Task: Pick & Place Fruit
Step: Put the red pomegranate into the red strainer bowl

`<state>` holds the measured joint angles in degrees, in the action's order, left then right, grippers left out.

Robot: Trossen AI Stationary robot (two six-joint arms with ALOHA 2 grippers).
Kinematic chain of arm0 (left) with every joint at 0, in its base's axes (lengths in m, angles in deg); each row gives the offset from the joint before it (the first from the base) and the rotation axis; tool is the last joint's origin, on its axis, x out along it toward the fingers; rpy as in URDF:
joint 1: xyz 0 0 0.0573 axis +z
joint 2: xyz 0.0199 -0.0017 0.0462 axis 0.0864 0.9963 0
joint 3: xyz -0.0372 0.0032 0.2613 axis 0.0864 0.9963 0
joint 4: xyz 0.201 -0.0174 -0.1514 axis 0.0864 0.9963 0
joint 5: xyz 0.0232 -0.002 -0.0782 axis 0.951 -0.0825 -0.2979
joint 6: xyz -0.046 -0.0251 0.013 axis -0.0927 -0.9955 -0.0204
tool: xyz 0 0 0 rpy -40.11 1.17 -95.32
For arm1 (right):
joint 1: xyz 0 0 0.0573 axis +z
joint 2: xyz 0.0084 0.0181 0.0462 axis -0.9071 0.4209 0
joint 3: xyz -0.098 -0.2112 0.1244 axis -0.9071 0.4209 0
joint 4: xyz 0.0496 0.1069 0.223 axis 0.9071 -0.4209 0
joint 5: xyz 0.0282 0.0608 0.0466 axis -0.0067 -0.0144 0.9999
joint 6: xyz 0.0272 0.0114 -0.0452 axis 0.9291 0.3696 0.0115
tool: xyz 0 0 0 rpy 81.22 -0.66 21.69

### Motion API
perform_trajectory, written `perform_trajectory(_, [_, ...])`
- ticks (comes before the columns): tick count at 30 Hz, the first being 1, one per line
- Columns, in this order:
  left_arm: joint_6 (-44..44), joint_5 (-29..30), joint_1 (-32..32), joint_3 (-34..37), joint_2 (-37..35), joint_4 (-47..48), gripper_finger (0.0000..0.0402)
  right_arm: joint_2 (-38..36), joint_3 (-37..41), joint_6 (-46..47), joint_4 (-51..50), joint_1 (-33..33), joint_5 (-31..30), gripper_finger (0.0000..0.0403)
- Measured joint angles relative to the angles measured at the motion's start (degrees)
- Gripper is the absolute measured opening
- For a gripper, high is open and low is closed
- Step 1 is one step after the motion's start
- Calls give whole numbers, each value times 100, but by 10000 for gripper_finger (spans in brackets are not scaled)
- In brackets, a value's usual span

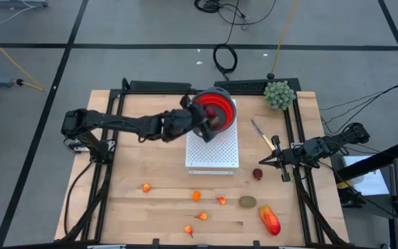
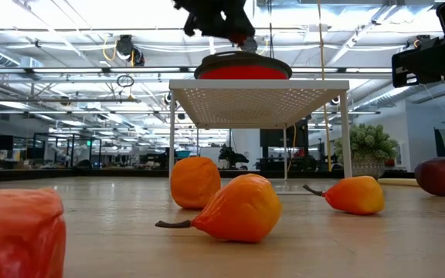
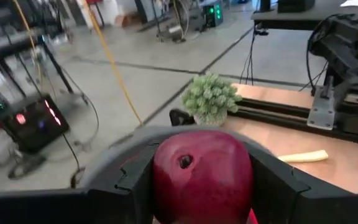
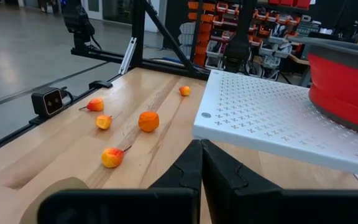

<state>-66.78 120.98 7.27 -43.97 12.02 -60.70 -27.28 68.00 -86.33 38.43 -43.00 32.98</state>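
The left gripper (image 1: 209,117) clamped a dark-red fruit (image 3: 202,174) above the red bowl (image 1: 220,104) on the white stand (image 1: 213,149), apparently for dropping in, while the closed right gripper (image 1: 264,162) waited at the right.

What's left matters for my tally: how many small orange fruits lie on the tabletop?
5 orange fruits: one at left, one mid-table, one beside it, two nearer the front edge. More could hide in the red bowl.
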Motion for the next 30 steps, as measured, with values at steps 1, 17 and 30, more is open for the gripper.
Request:
perform_trajectory(1, [-109,-99,82,0,2,51,197,0,0,0,0,2,0,0])
perform_trajectory(17, [-1689,-1446,1129,-556,2,1539,199,0,0,-143,-1,2,-1,0])
perform_trajectory(30, [-2150,-1746,1145,-1340,2,2498,200,0,2,-269,13,0,-2,0])
